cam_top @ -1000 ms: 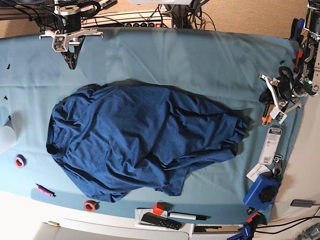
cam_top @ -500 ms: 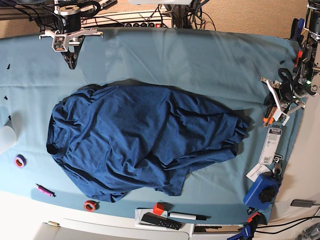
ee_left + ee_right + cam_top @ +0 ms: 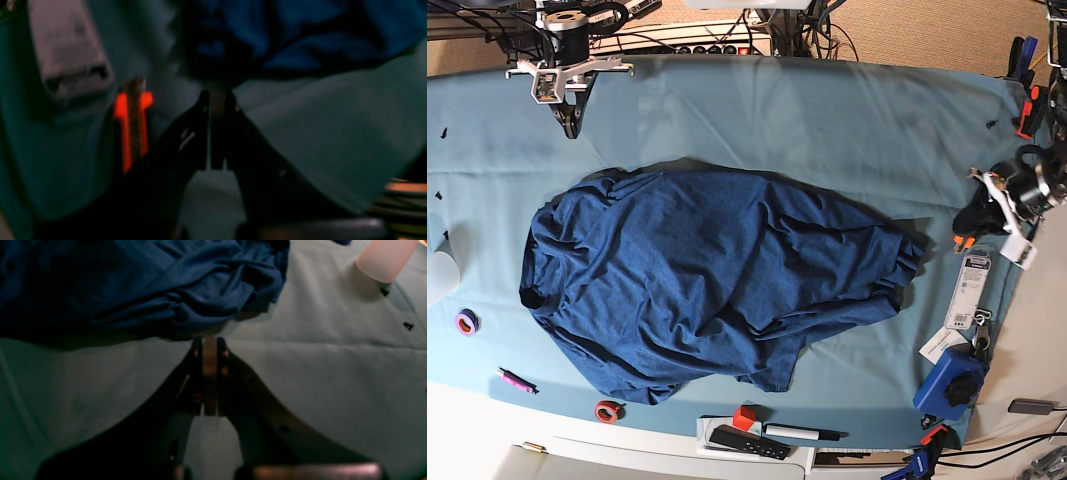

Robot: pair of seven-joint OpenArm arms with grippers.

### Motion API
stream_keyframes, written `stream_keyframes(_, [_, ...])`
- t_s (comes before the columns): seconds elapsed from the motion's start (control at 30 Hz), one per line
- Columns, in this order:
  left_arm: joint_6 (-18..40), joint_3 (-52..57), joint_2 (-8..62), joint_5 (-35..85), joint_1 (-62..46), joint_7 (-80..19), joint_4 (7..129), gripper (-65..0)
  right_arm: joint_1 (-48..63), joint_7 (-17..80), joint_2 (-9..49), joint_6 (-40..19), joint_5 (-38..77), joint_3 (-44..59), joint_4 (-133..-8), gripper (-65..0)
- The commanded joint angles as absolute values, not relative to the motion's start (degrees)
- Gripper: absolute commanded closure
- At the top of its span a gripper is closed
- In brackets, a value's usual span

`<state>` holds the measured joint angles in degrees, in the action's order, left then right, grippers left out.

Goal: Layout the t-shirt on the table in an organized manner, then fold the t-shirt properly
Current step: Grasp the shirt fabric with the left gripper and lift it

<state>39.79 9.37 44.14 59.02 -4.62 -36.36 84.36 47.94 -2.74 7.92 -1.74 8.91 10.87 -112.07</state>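
The dark navy t-shirt lies crumpled and wrinkled in the middle of the teal-draped table. In the base view my right gripper hangs shut at the far left edge, well apart from the shirt. In the right wrist view its fingertips are together, empty, just short of a bunched edge of the shirt. My left gripper is at the table's right edge, beside the shirt's right end. The blurred left wrist view shows that gripper shut, holding nothing, with the shirt beyond it.
Along the near edge lie a purple tape roll, a pink marker, a red tape roll, a red cube and a black remote. White tags and a blue device sit at the right.
In the base view my left arm has drawn back to the right, toward the table's right edge. The right arm and the shirt have not moved.
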Motion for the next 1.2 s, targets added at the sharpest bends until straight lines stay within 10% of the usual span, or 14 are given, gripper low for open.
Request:
stream_keyframes(0.0, [40.00,10.70,45.34,62.63,-3.81,-34.94,85.08,0.0,48.40,-4.05,8.21,-1.61,8.93,11.27,-112.81,0.0])
stream_keyframes(0.5, [40.00,11.44,31.03,73.34,-3.49,-41.63,85.91,0.0,48.25,-2.94,6.42,-3.27,3.36,11.27,-112.81,0.0])
stream_keyframes(0.67, [40.00,11.42,26.59,73.30,-3.14,-43.03,90.74,-25.4,47.59,-1.26,6.31,-6.66,3.40,11.25,-112.84,-26.4])
stream_keyframes(1.17, [40.00,11.38,23.33,71.99,-3.16,-45.21,100.73,-26.7,44.45,1.15,2.11,3.09,3.49,15.92,-112.84,-27.4])
